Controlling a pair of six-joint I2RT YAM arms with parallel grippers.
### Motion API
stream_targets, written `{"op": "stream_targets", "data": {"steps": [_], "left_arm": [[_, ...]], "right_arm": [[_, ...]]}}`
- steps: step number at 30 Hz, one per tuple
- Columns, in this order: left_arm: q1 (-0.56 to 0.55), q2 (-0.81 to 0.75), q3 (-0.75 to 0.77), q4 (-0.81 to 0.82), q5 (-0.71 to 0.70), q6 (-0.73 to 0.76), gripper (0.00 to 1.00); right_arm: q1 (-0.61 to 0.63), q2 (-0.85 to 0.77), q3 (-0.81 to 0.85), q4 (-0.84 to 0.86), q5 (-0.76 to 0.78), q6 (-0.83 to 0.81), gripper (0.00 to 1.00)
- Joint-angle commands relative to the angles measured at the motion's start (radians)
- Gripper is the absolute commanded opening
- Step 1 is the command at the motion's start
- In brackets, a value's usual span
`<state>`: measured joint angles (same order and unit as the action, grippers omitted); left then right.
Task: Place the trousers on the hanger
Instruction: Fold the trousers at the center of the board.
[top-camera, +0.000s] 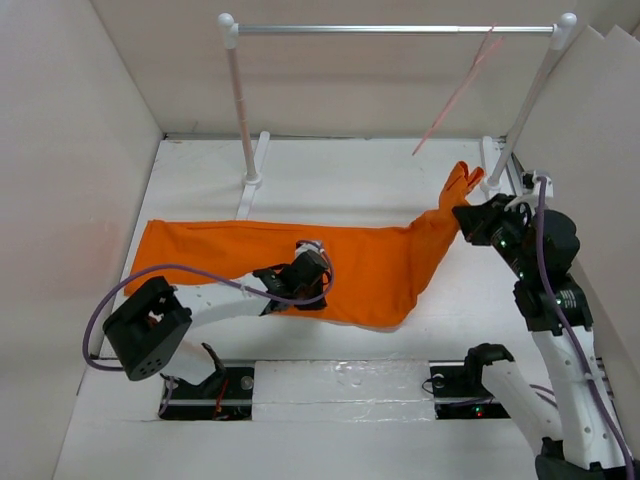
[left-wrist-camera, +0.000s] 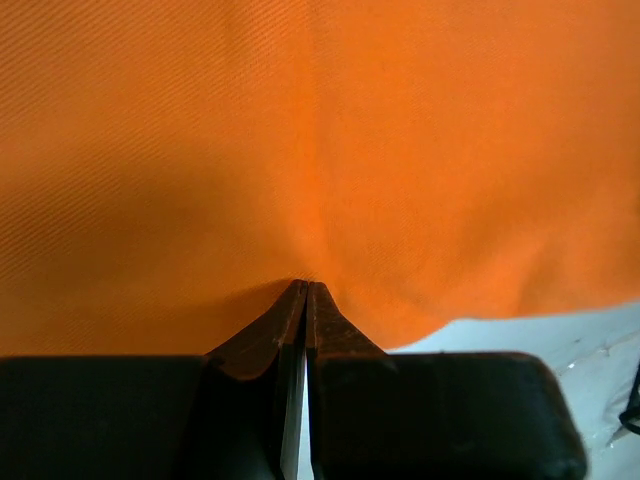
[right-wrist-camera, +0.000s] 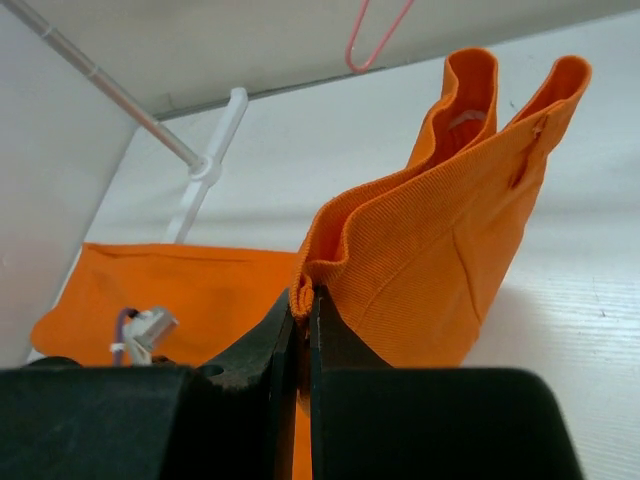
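Observation:
The orange trousers lie flat across the table, their right end lifted. My left gripper rests on the near middle of the cloth. In the left wrist view its jaws are shut, with the tips pinching a pucker of the trousers. My right gripper is shut on a folded edge of the trousers' right end and holds it up off the table; the right wrist view shows the jaws closed on it. The pinkish-red wire hanger hangs tilted from the rail's right end, above and behind the lifted end. It also shows in the right wrist view.
A silver rail on two white posts spans the back of the table. White walls enclose the left, back and right sides. The right post's foot stands close behind my right gripper.

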<state>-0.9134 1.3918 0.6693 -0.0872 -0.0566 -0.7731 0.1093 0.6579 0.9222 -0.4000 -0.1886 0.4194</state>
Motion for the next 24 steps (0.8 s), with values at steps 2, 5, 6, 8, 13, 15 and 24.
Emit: {"op": "stream_targets", "data": {"steps": [2,5,6,8,13,15,24], "left_arm": [[-0.010,0.049,0.001,0.079,0.017,-0.011,0.00],[-0.043,0.088,0.010,0.128,0.050,-0.005,0.00],[-0.062,0.101,0.013,0.135,0.049,-0.005,0.00],[-0.099,0.127,0.039,0.144,0.044,-0.008,0.00],[-0.189,0.263,0.171,0.170,0.052,-0.009,0.00],[-0.229,0.341,0.279,0.158,0.051,0.001,0.00],[-0.254,0.187,0.394,-0.015,-0.095,0.005,0.15]], "right_arm": [[0.061,0.048,0.203,0.009,0.094,-0.002,0.00],[0.090,0.101,0.306,0.007,0.089,-0.010,0.00],[0.090,0.114,0.331,0.009,0.090,-0.013,0.00],[0.101,0.141,0.392,0.016,0.103,-0.018,0.00],[0.110,0.212,0.545,0.004,0.109,-0.047,0.00],[0.119,0.256,0.630,-0.003,0.078,-0.057,0.00],[0.400,0.422,0.682,0.062,0.090,-0.076,0.00]]}}
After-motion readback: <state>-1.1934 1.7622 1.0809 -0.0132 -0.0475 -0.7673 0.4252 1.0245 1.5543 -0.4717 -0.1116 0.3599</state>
